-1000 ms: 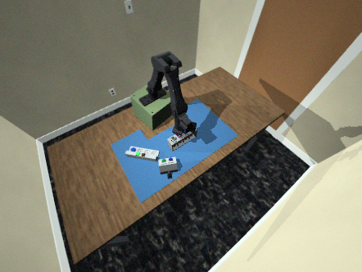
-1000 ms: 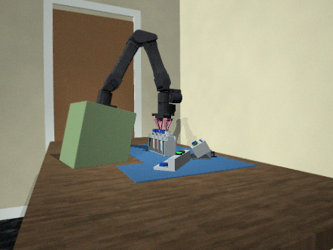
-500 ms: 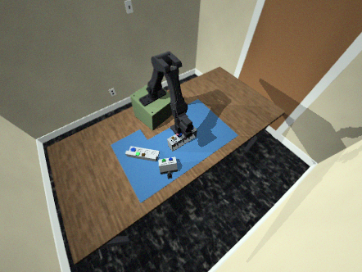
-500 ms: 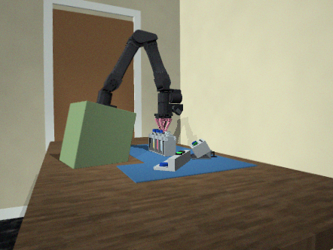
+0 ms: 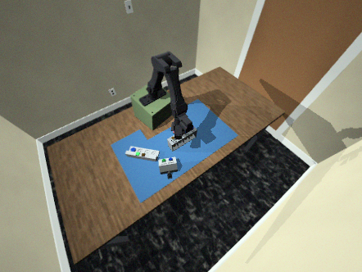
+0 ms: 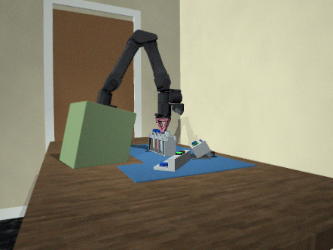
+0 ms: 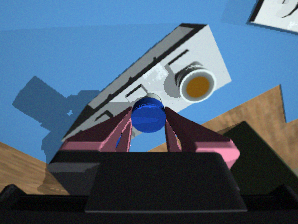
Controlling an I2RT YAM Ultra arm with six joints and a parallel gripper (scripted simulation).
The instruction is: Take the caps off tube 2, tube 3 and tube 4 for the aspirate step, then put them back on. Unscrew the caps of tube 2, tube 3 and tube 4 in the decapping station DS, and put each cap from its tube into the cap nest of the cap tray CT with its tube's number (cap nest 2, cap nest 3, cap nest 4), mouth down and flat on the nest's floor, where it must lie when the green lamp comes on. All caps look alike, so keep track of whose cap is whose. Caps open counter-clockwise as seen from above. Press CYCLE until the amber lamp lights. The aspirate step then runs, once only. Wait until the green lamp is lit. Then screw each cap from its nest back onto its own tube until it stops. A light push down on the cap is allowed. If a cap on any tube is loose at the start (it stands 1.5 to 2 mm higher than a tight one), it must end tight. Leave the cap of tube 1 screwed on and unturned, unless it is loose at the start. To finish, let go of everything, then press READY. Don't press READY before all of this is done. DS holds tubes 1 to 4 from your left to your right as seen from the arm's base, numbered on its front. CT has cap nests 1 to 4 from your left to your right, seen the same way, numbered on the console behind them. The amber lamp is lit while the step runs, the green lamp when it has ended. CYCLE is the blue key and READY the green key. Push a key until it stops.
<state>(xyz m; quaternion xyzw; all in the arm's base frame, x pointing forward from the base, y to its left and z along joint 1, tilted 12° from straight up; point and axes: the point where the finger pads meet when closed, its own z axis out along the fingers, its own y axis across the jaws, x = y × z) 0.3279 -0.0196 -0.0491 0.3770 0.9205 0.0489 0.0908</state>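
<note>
While pincer (image 7: 148,131) grips blue cap (image 7: 148,114), neighbouring tube (image 7: 197,86) uncapped.

no text legible, labels too small to read

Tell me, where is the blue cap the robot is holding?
In the wrist view the blue cap sits mid-frame, pinched between the pink jaws, just over the grey station, beside an open tube with orange inside.
</note>
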